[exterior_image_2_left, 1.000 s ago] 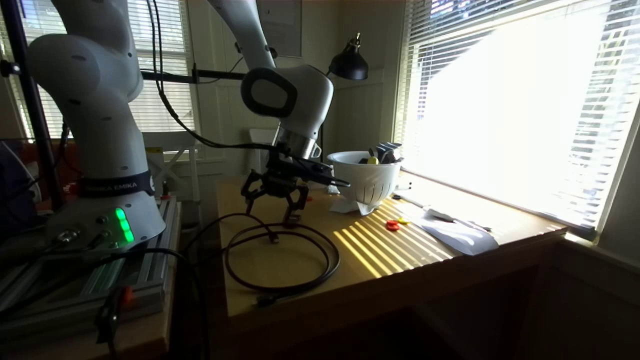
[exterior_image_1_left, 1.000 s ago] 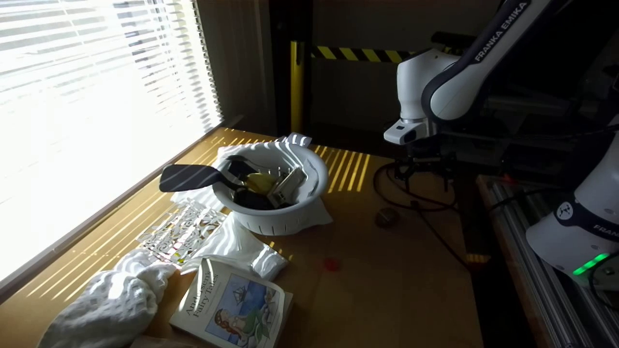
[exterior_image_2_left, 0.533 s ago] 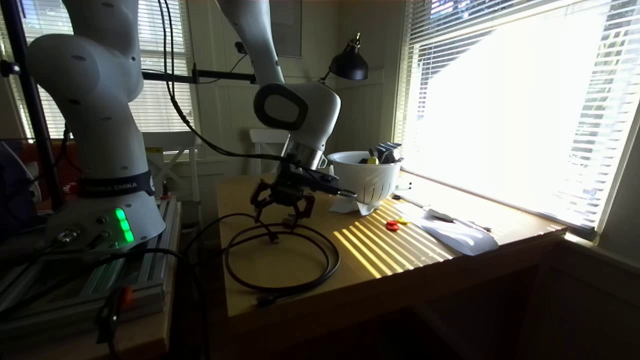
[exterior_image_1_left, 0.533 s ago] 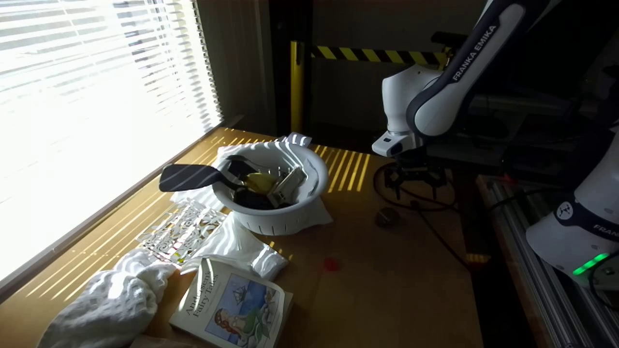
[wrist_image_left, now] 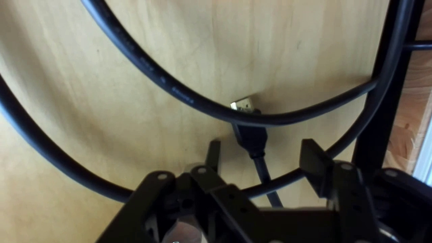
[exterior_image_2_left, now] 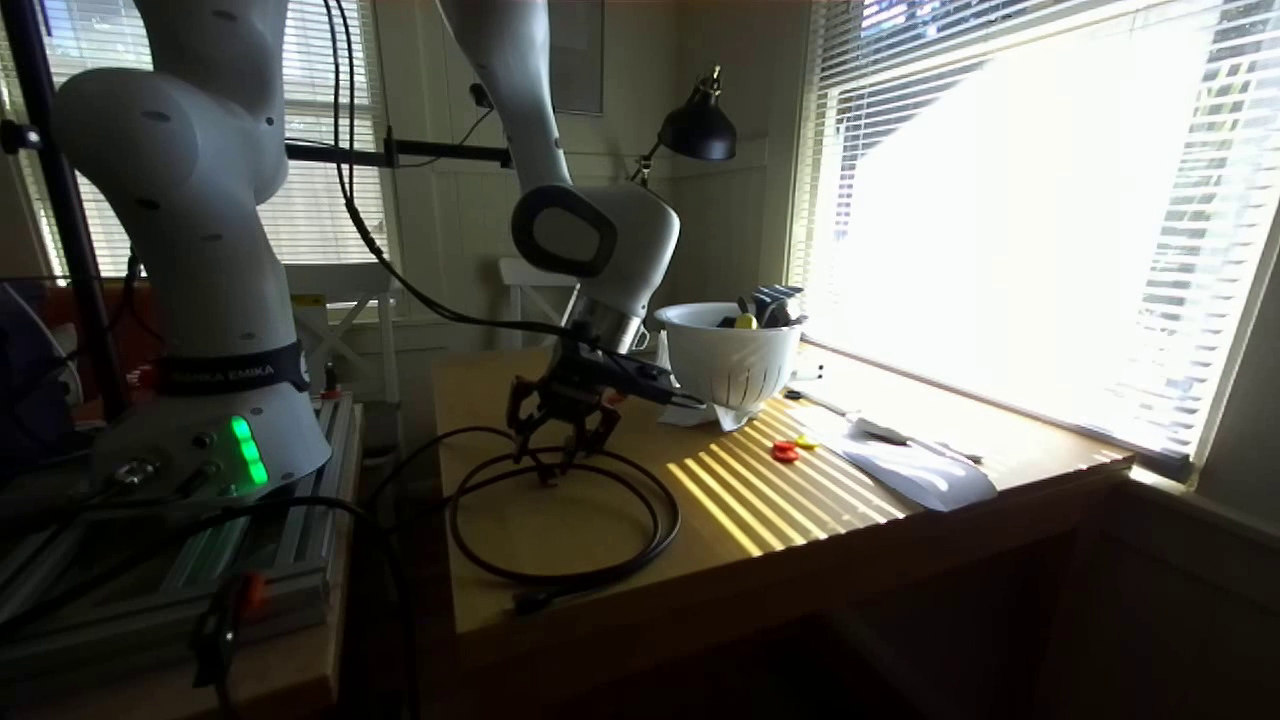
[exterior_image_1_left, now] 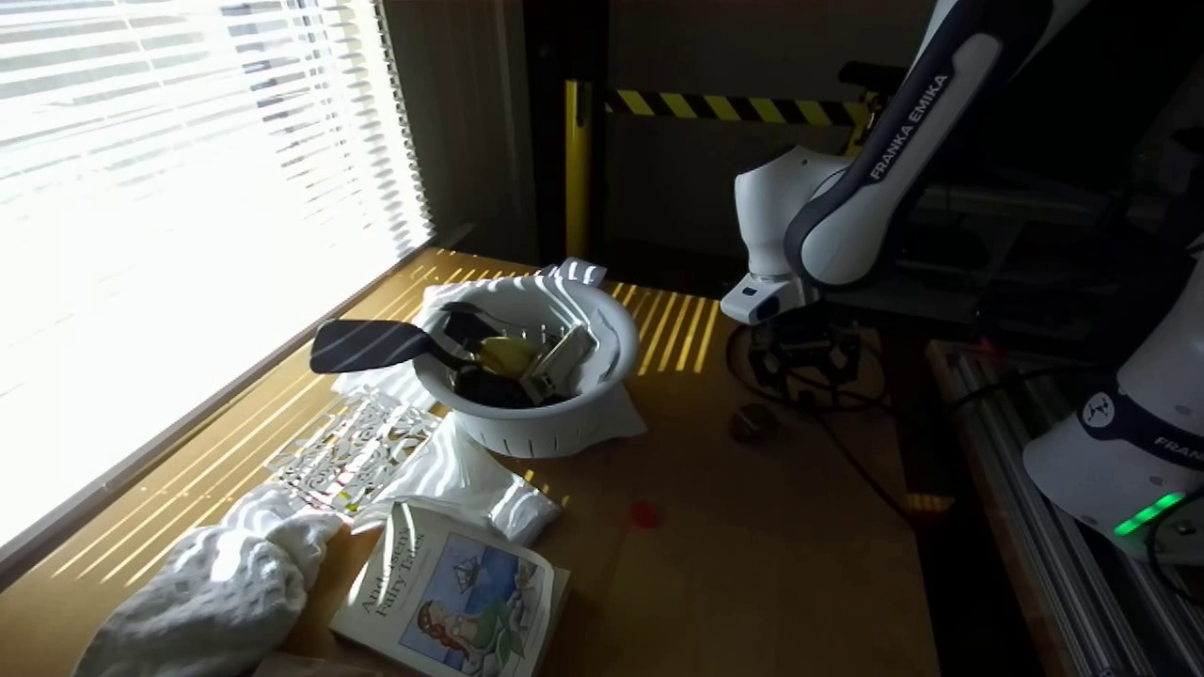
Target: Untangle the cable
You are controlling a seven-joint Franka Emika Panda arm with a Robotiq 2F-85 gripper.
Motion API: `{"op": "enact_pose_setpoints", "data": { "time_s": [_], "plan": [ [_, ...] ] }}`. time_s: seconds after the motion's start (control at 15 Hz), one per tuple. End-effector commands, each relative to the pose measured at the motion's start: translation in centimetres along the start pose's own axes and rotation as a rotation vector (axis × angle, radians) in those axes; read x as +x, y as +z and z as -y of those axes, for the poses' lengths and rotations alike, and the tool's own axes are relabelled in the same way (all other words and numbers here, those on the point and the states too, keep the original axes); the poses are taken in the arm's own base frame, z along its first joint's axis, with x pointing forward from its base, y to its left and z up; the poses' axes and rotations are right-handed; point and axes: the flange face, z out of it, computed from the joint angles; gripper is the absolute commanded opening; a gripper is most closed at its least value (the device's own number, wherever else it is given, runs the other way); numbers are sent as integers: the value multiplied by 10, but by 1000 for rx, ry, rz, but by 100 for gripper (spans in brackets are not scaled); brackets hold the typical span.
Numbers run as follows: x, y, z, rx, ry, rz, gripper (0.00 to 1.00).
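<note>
The cable [wrist_image_left: 162,79] lies in loose black loops on the table, seen in both exterior views as well, as the cable [exterior_image_2_left: 590,578] and the cable [exterior_image_1_left: 858,461]. One end has a plug [wrist_image_left: 250,136] with a metal tip; a loop strand crosses over it near that tip. Another strand crosses the plug's cord lower down. My gripper [wrist_image_left: 260,148] is low over this spot, its fingers apart on either side of the plug, gripping nothing. The right-hand finger covers part of a strand. In an exterior view the gripper [exterior_image_2_left: 545,460] reaches down inside the coil.
A white colander [exterior_image_1_left: 527,428] with utensils stands near the coil, a black spatula [exterior_image_1_left: 372,346] jutting out. A round dark object [exterior_image_1_left: 752,423] lies close beside the cable. Farther off are a book [exterior_image_1_left: 451,592] and a white cloth [exterior_image_1_left: 216,583]. The table edge [exterior_image_2_left: 760,570] runs past the coil.
The gripper has come down from above the coil to just over the plug. Its jaws have drawn partly together. The cable has not visibly moved.
</note>
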Motion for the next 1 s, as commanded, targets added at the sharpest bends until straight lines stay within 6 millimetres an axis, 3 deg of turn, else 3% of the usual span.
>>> {"op": "enact_pose_setpoints", "data": {
  "time_s": [0.0,0.33,0.47,0.73,0.93],
  "plan": [
    [-7,2,2,-9,26,-15,32],
    [-15,-3,4,-13,53,-21,1],
    [-17,-16,9,-23,59,-25,6],
    [-18,-71,36,-168,-16,-51,6],
    [-11,-108,41,-292,-53,16,6]
  ]
}}
